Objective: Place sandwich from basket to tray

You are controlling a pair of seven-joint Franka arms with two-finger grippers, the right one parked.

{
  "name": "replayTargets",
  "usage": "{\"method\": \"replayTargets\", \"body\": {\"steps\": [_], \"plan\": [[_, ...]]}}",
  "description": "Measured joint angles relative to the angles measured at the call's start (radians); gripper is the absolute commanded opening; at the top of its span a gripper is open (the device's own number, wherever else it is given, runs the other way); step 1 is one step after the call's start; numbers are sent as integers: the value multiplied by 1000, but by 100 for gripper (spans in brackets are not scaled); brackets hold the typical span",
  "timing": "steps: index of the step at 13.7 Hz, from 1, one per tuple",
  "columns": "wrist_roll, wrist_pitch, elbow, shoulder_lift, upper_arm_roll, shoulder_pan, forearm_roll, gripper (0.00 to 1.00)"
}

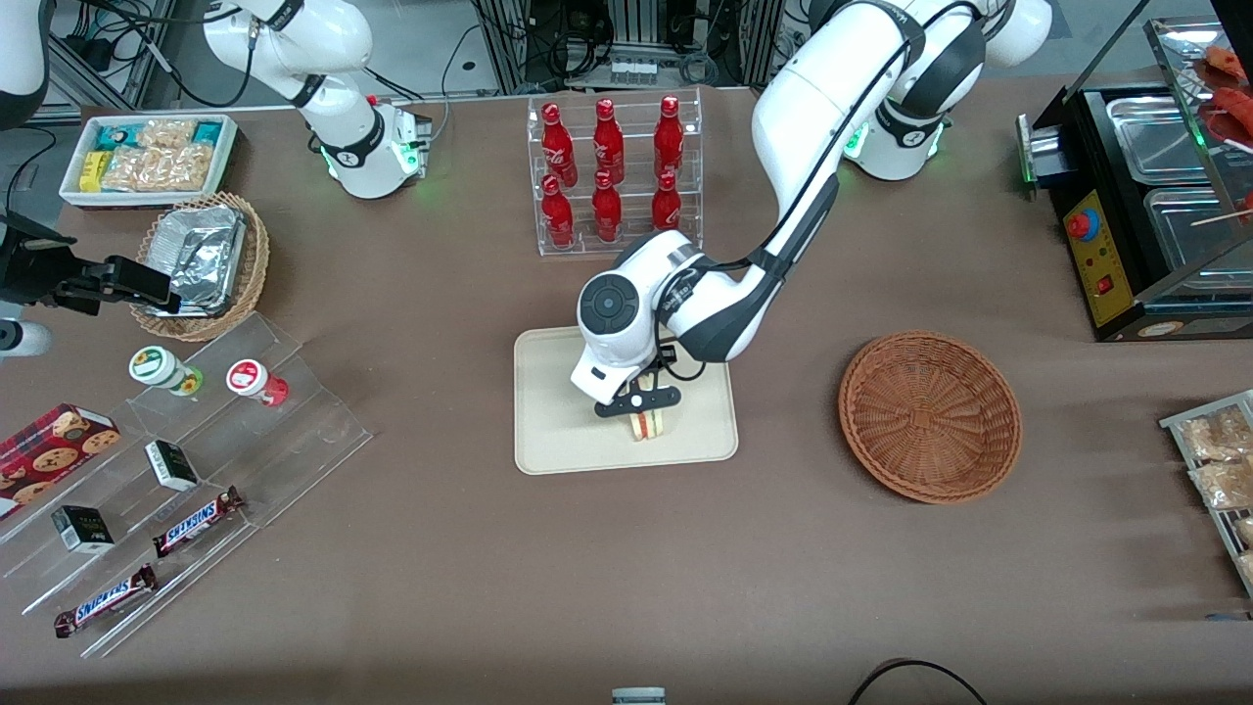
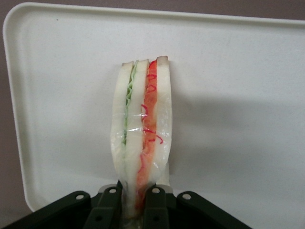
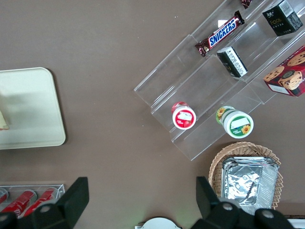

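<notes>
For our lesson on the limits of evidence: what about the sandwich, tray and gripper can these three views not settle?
- Front view: whether the sandwich touches the tray; the gripper covers its top.
- Left wrist view: the sandwich's gripped end, hidden between the fingers.
- Right wrist view: the frame edge cuts off most of the tray.

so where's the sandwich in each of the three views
Front view: the sandwich stands on edge over the tray, under the gripper, on the tray's side nearer the camera.
Left wrist view: sandwich pinched between the fingers, cut edge facing the camera, tray underneath.
Right wrist view: only a pale sliver at the picture's edge, probably the sandwich.
Shared landmark: the cream tray, in all three.
</notes>
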Motion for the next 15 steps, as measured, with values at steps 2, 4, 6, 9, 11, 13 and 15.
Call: {"method": "replayTargets", "body": {"steps": [2, 4, 6, 9, 11, 13, 15], "plan": [[0, 21, -12, 6, 0, 0, 0, 100], [0, 25, -15, 8, 0, 0, 0, 100], [0, 26, -10, 4, 0, 1, 0, 100], [0, 2, 16, -24, 1, 5, 0, 100], [11, -61, 47, -53, 3, 15, 0, 100], [31, -139, 81, -91, 2, 36, -9, 100], [101, -201, 96, -144, 2, 53, -15, 100]]}}
